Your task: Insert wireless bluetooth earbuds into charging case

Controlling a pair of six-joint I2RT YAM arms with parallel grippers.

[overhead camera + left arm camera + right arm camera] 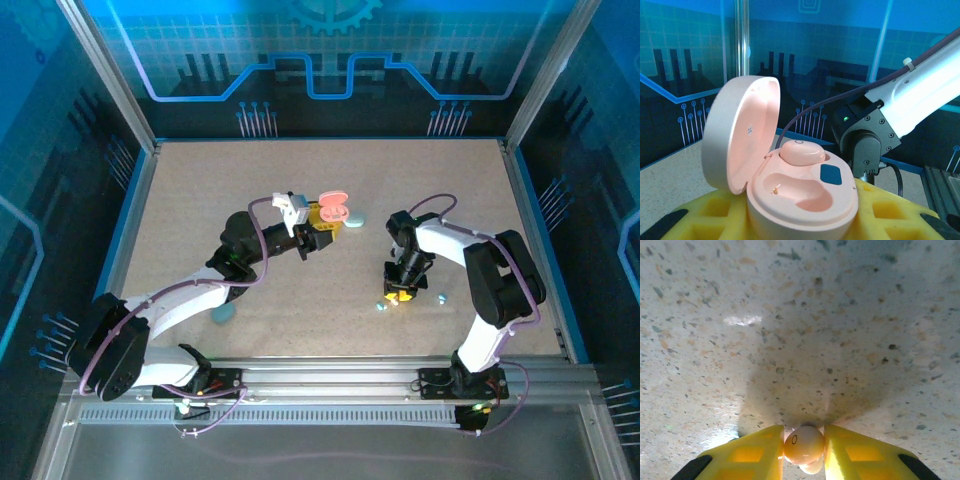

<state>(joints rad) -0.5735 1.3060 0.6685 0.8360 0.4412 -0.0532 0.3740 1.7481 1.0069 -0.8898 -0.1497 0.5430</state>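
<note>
Two yellow pads [760,452] of my right gripper [804,434] are clamped on a pink earbud [805,444], close over the speckled table [790,315]. My left gripper [322,222] grips the open charging case [805,200], lid tipped back, with a second earbud [801,151] seated and the near socket [795,189] empty. I'd lift straight up, carry across, turn the bud to match that hollow, lower slowly, and part the pads only once it sits, with the case held level

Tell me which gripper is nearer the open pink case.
Left. The left gripper holds the pink case itself; the right gripper is off to its right, low over the table, pinching an earbud.
</note>
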